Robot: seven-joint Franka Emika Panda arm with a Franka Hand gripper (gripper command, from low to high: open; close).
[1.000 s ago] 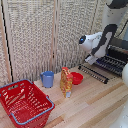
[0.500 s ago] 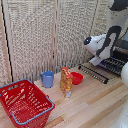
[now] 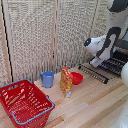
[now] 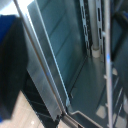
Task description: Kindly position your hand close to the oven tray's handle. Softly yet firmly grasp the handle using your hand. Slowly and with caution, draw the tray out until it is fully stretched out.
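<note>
Oven tray (image 3: 95, 73) partly drawn out over desk (image 3: 95, 102); further pull probably left. Tool (image 3: 96, 62) near tray, grip state unclear.

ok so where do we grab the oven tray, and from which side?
Take the oven tray by the handle, the thin straight bar along its front edge. It is the part sticking out furthest from the oven. Bring the hand in from the open table side, fingers above and below the bar.
</note>
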